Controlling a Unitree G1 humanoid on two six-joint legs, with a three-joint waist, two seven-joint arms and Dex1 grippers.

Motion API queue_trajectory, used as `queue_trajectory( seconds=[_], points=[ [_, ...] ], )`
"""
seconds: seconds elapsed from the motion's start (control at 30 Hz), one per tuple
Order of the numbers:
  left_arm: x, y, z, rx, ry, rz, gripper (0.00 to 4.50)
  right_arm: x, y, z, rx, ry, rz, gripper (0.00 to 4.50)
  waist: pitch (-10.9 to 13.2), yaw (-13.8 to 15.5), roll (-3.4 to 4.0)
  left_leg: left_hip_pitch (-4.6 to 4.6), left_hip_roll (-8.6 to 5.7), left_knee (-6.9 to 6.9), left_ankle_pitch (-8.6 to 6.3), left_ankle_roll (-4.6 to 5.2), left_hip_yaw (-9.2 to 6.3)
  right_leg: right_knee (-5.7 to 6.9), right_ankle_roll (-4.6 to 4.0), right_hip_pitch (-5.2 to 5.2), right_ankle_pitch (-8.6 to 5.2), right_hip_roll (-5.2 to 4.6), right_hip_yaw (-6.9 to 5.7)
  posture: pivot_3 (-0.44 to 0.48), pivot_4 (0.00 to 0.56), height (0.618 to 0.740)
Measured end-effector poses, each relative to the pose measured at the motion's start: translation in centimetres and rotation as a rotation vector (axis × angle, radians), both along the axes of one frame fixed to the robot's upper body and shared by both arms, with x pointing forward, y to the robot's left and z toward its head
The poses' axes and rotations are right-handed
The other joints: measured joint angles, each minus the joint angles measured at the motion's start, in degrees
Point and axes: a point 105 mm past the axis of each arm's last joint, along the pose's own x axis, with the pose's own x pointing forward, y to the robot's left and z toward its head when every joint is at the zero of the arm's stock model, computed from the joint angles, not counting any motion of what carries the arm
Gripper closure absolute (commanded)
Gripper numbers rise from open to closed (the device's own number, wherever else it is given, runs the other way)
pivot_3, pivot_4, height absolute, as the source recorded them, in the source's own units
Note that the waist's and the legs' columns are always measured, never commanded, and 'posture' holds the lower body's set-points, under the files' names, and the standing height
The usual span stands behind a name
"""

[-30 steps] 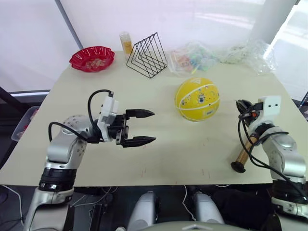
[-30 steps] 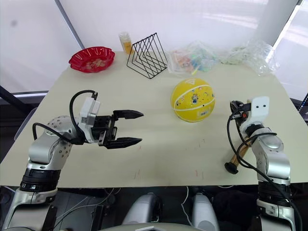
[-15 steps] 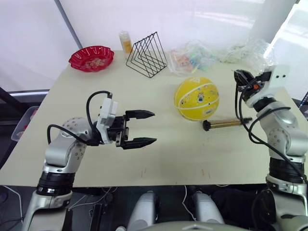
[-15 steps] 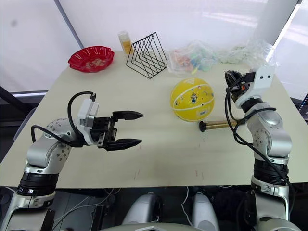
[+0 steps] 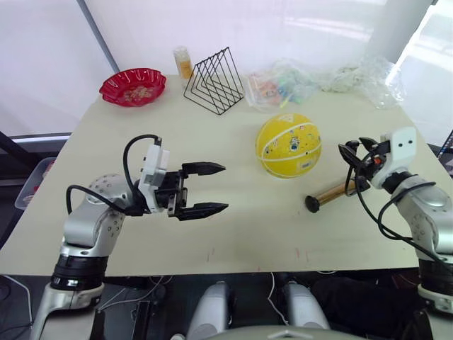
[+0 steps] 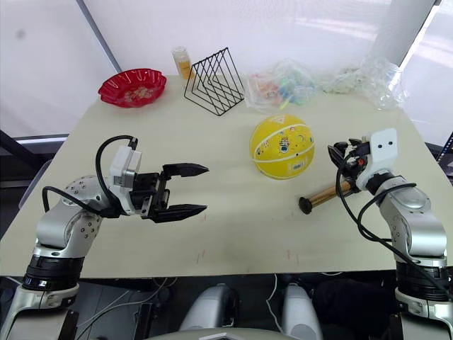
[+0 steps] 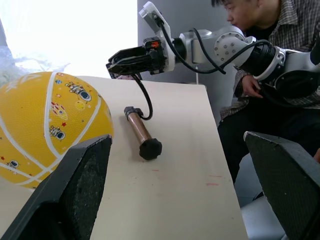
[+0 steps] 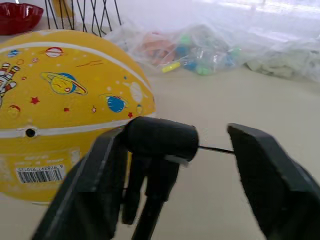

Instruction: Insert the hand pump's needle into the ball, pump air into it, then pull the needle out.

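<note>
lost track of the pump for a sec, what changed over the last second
The right end effector, holding the needle fitting, swung up toward the far side of the table, then came back down beside the ball. The hand pump, dragged by its hose, turned from pointing at the near edge to lying crosswise, closer to the ball. The left end effector stayed open and in place, and the ball did not move.

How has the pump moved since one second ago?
Yes. The pump has moved toward the ball, which stayed put, and now lies flatter on the table.
</note>
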Motion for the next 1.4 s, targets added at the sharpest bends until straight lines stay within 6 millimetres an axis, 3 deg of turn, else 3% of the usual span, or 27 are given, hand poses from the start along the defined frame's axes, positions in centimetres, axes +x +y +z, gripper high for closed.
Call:
queue_trajectory(
  seconds=[0.43,0.63,0.77,0.87,1.1,1.2,1.27,1.4],
  points=[
    [-0.3,0.7,-0.2,-0.002,-0.003,0.012,0.00,-5.5,2.1,0.7,0.032,0.089,0.314,0.15,0.05,0.27,-0.03,0.00,0.04,0.00,-0.01,0.01,0.00,-0.03,0.00,0.02,0.00,0.01,-0.01,0.000,0.150,0.737],
    [-0.3,0.7,-0.2,-0.004,-0.003,0.012,0.00,-7.2,3.5,3.3,0.046,0.031,0.445,0.15,0.07,0.19,-0.07,0.00,0.07,0.00,-0.01,0.01,0.00,-0.03,0.00,0.02,0.00,0.02,0.00,0.000,0.150,0.737],
    [-0.3,0.7,-0.2,-0.004,-0.004,0.011,0.00,-7.5,3.5,3.6,0.052,0.027,0.462,0.15,0.09,0.32,-0.09,-0.01,0.06,0.00,-0.01,0.01,0.01,-0.05,0.00,0.02,0.00,0.02,0.01,0.000,0.150,0.737],
    [-0.3,0.8,-0.3,-0.005,-0.007,0.017,0.00,-7.4,2.5,2.4,0.028,0.046,0.405,0.15,0.09,0.57,-0.10,-0.02,0.05,0.00,-0.01,0.01,0.01,-0.06,0.00,0.02,0.00,0.02,0.00,0.000,0.150,0.737],
    [-0.6,2.4,-1.8,0.010,0.009,0.112,0.00,-7.5,-1.6,-2.5,-0.003,0.075,0.227,0.15,0.09,0.55,-0.10,0.01,0.07,0.00,-0.01,0.01,0.06,-0.05,0.00,0.01,-0.01,0.02,0.03,0.000,0.150,0.737],
    [-0.6,3.1,-2.5,0.027,0.007,0.165,0.00,-7.7,-2.5,-3.5,-0.022,0.059,0.199,0.15,0.09,0.49,-0.10,0.05,0.08,0.00,-0.01,0.01,0.08,-0.05,0.00,0.03,-0.01,0.04,0.05,0.000,0.150,0.737],
    [-0.5,4.7,-4.0,0.050,0.028,0.272,0.00,-8.6,-3.8,-5.9,-0.029,0.085,0.195,0.15,0.09,0.44,-0.10,0.05,0.16,0.00,-0.01,0.01,0.12,-0.05,-0.01,0.02,-0.01,0.08,0.07,0.000,0.150,0.737],
    [-0.4,6.1,-5.1,0.071,0.035,0.366,0.00,-9.4,-5.0,-7.9,-0.051,0.108,0.190,0.15,0.09,0.40,-0.10,0.10,0.24,0.00,-0.01,0.01,0.22,-0.05,-0.12,0.03,-0.08,0.07,0.14,0.000,0.150,0.737]
  ],
)
